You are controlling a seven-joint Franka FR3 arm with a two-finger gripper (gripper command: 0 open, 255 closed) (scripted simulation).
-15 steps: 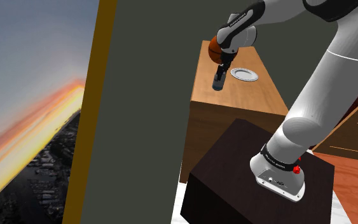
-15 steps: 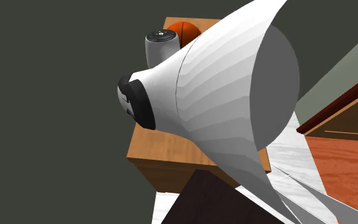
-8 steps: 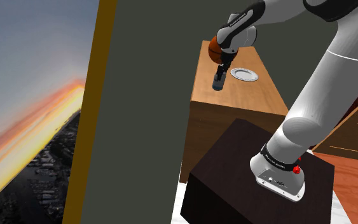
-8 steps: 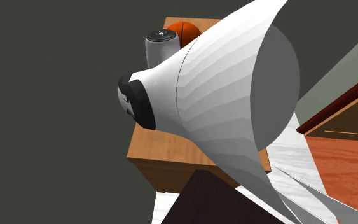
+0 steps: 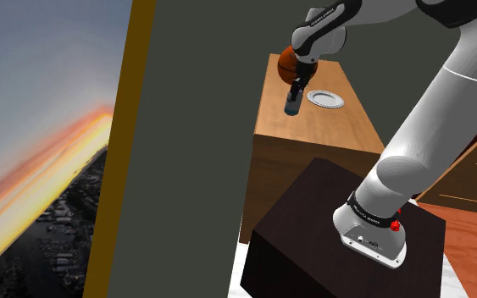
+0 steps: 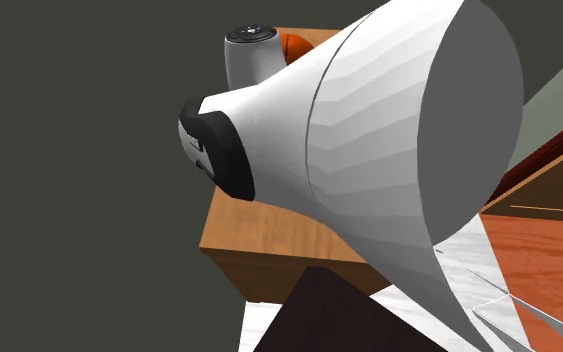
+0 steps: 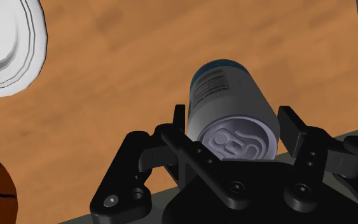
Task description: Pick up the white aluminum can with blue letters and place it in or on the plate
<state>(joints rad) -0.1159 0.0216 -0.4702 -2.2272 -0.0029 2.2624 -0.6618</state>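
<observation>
A white can with a blue band and small print, its pull-tab top facing the camera, sits clasped between the black fingers of my gripper, which is shut on it. In the shoulder view the gripper holds the can just above the wooden cabinet top, to the left of the white plate. The plate also lies off to one side of the can on the wood in the wrist view.
An orange basketball rests at the far end of the cabinet, behind the gripper, also visible as a basketball past the arm. A dark grey wall runs along the cabinet's left edge. The dark stand sits in front.
The arm has risen a little and carried the can upward, off the cabinet top. The fingers stayed shut on it.
</observation>
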